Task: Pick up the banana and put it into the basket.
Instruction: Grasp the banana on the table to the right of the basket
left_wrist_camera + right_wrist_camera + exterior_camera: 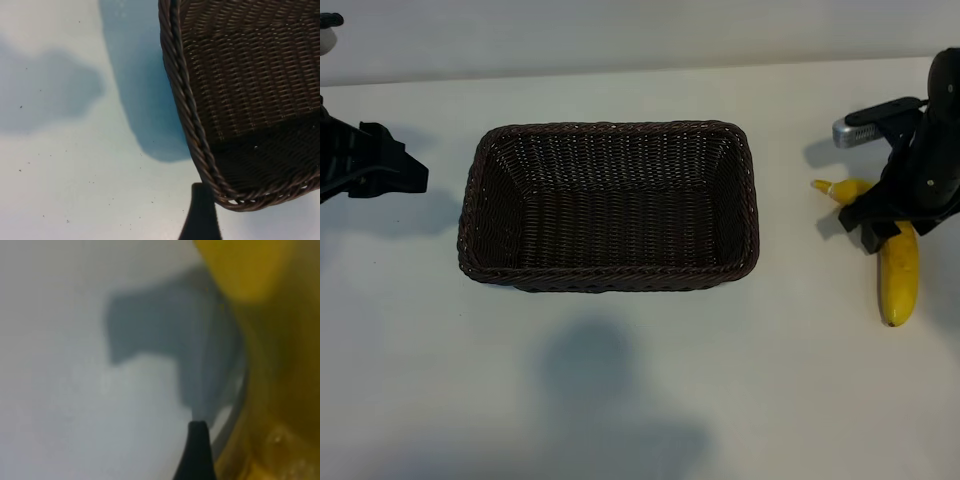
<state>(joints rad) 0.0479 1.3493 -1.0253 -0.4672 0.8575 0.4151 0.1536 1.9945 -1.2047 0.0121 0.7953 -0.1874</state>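
Yellow against the white table point(640, 400), the banana point(900, 275) lies at the far right of the exterior view, well apart from the dark brown wicker basket point(610, 205) that sits in the middle and holds nothing. We see the banana's long axis running roughly toward and away from the camera, bending at its far end so that the pale stem tip points toward the basket. Our right gripper point(880, 225) hangs directly over the banana's far half, pointing down, and its black body hides the middle of the fruit. Its jaws stand wide apart and grip nothing; from the right wrist view the banana point(260, 270) fills one side of the picture, very close, with one dark fingertip point(196, 450) showing beside it above bare table. We cannot tell whether the jaws already straddle the fruit or sit just above it. Our left gripper point(375, 170) is parked at the left edge, well clear of the basket's left wall, jaws also wide open and empty; its wrist view shows only a corner of the basket point(240, 100). We judge the right arm far nearer, so the pick falls to it, closing across the banana's width.
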